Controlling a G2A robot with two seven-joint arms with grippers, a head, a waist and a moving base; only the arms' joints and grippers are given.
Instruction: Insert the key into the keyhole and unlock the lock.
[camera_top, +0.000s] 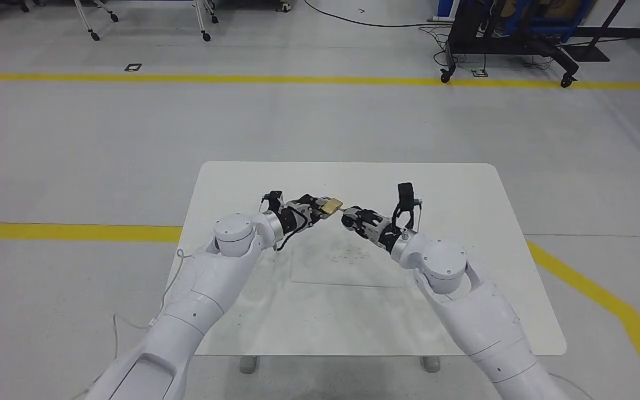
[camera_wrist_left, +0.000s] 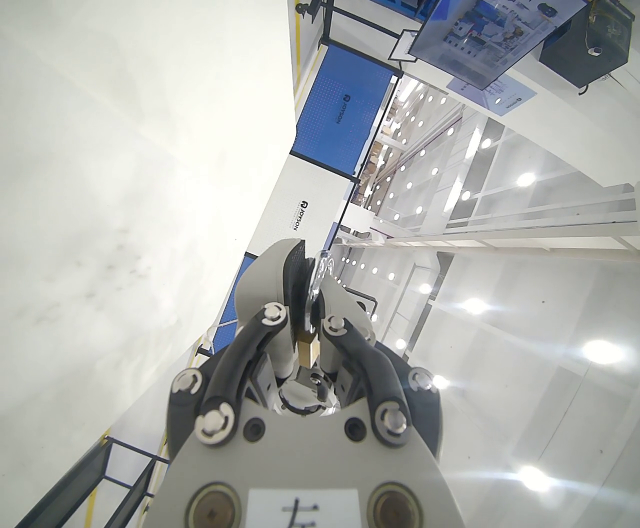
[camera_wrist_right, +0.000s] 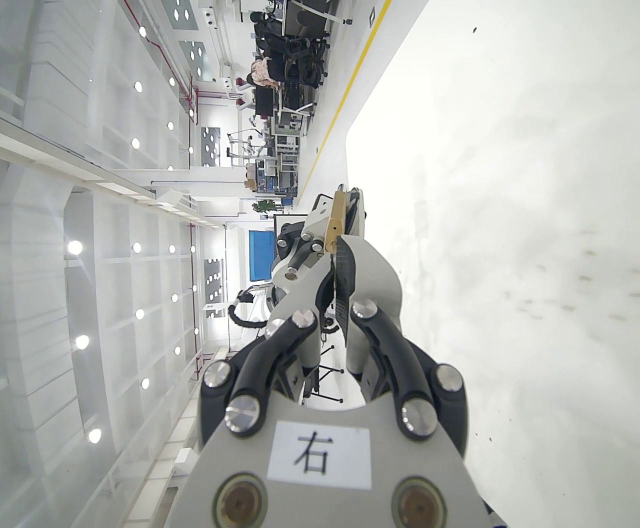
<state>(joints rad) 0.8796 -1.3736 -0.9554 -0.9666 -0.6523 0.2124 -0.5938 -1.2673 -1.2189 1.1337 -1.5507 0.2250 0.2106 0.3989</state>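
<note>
Above the middle of the white rectangular table, the left pincer is clamped on the small brass padlock. The right pincer meets it, closed, seemingly on the key hidden between its pads. Hold the padlock rigid, push straight, then twist gently.

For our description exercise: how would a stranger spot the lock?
Look above the middle of the white table. There the left gripper clamps the lock, facing the right gripper. It is the only brass-yellow block among grey and black parts.
</note>
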